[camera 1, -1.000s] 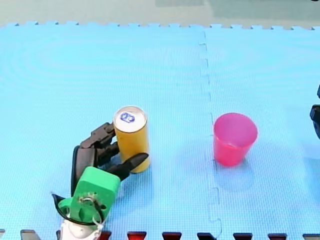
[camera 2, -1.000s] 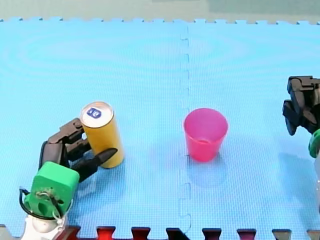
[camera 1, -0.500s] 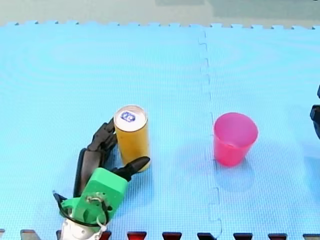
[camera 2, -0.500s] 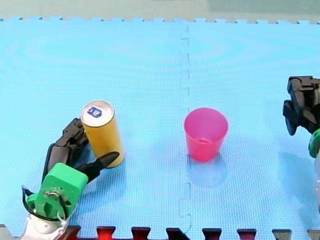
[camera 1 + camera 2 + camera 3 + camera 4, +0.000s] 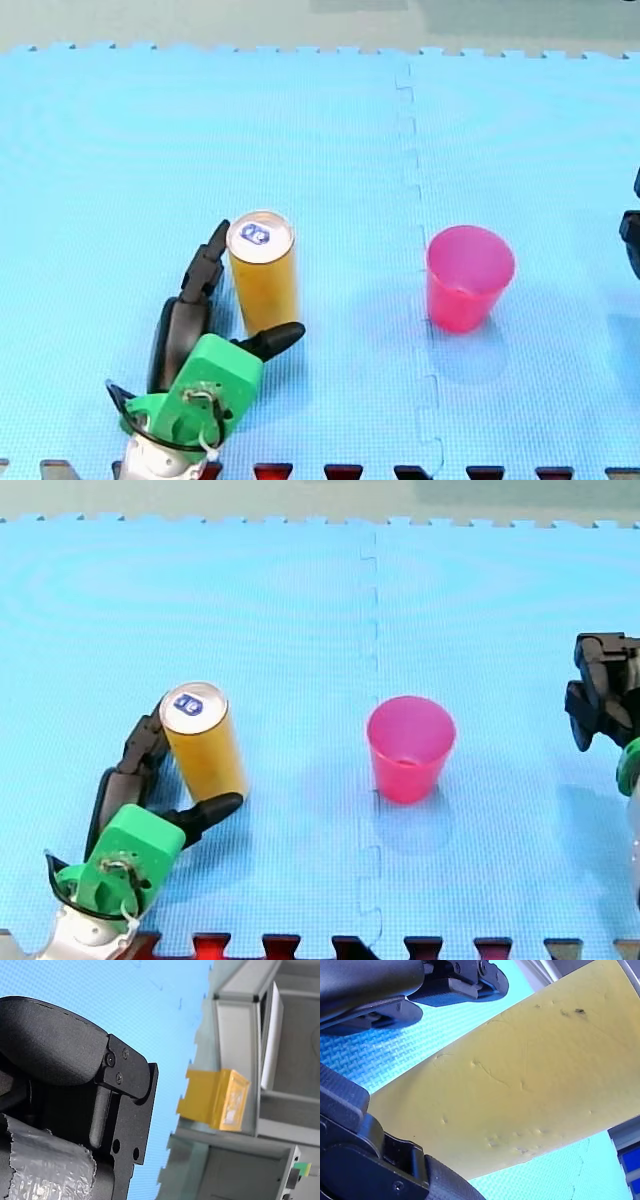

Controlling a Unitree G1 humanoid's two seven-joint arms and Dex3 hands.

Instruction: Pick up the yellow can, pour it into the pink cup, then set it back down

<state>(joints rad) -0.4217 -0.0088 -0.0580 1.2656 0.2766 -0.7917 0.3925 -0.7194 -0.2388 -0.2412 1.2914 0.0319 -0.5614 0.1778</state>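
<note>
I see the can point(image 5: 263, 275) standing upright on the blue mat point(image 5: 320, 130), toward 8 o'clock in the head views, with its blue-marked lid facing up. My left hand point(image 5: 190, 325) comes in from 7 o'clock and brackets the can without clamping it. The fingers point(image 5: 203, 270) lie straight along the can's 9 o'clock side, and the thumb point(image 5: 277, 338) reaches round its base at 5 o'clock, so the hand is apart with the can in between. In the second wrist view, a strip of mat shows between the fingers and the can's dented yellow wall. On the thumb side I cannot tell whether there is contact. The cup point(image 5: 470, 278) stands upright at 3 o'clock from the can, well apart from it and just past the mat's seam point(image 5: 412, 150). My right hand point(image 5: 603, 690) is at the 3 o'clock edge, well apart from the cup, and holds nothing.
</note>
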